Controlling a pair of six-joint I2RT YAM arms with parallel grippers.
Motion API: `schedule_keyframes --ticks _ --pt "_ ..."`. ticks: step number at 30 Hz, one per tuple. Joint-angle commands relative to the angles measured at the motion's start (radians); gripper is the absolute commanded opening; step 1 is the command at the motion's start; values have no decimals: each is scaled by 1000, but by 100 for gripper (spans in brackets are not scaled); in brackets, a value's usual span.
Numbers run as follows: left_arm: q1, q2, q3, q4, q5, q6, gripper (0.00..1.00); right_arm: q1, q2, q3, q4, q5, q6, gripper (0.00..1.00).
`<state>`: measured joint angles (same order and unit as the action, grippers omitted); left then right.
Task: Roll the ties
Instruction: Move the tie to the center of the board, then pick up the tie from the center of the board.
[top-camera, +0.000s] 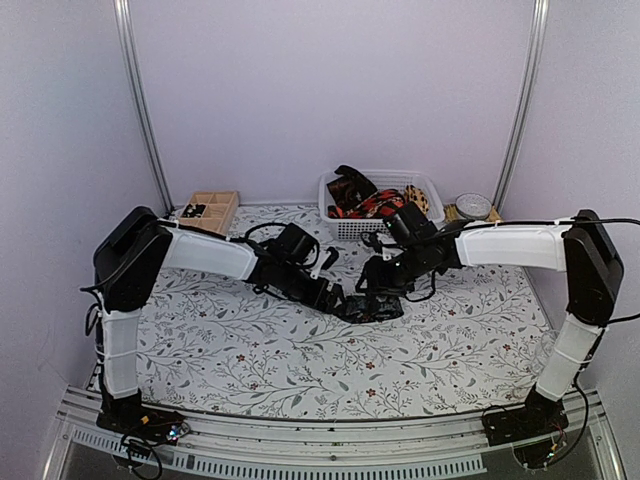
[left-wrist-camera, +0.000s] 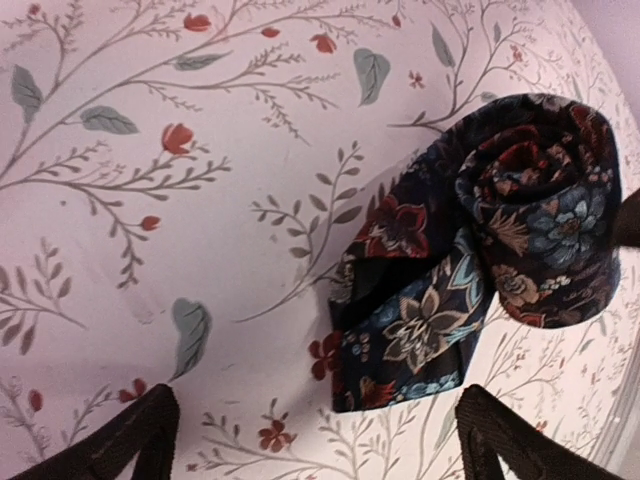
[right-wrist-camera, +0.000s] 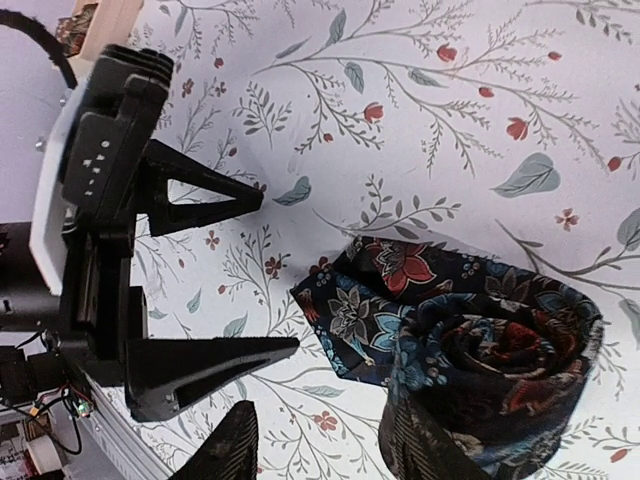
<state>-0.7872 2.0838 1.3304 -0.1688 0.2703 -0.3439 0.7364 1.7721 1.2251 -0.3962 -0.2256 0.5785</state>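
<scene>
A dark floral tie (left-wrist-camera: 540, 210) lies on the flower-print tablecloth, coiled into a roll, with its flat pointed tail (left-wrist-camera: 410, 330) sticking out. In the top view this tie (top-camera: 378, 308) sits at the table's middle, between both arms. My left gripper (left-wrist-camera: 320, 445) is open, its fingers wide apart just short of the tail and holding nothing. My right gripper (right-wrist-camera: 320, 450) is also open, with bare cloth between the fingers and one finger (right-wrist-camera: 415, 450) right against the roll (right-wrist-camera: 500, 370). The right wrist view also shows the open left gripper (right-wrist-camera: 280, 270).
A white mesh basket (top-camera: 345, 228) at the back centre holds more ties (top-camera: 360, 195), red-black and yellow ones. A wooden compartment tray (top-camera: 222, 212) stands at the back left. A round grey object (top-camera: 472, 207) sits to the right of the basket.
</scene>
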Motion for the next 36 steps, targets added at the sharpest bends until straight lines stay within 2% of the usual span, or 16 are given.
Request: schedule_keyframes --ticks 1,5,7,12,16,30,36 --pt "18 -58 28 -116 -54 14 100 -64 -240 -33 30 -75 -13 52" --pt "14 -46 153 -159 9 37 100 -110 -328 -74 25 -80 -18 68" --pt "6 -11 231 -189 49 57 100 -141 -354 -99 14 -71 -14 72" --pt "-19 119 454 -283 120 104 100 -225 -325 -199 17 -70 21 74" --pt "-29 191 529 -302 182 118 100 -255 -256 -260 88 -130 45 76" --pt "-38 263 550 -353 207 168 100 -290 -92 -309 224 -275 53 82" --pt "-14 251 502 -367 161 182 90 -290 -57 -314 260 -327 44 83"
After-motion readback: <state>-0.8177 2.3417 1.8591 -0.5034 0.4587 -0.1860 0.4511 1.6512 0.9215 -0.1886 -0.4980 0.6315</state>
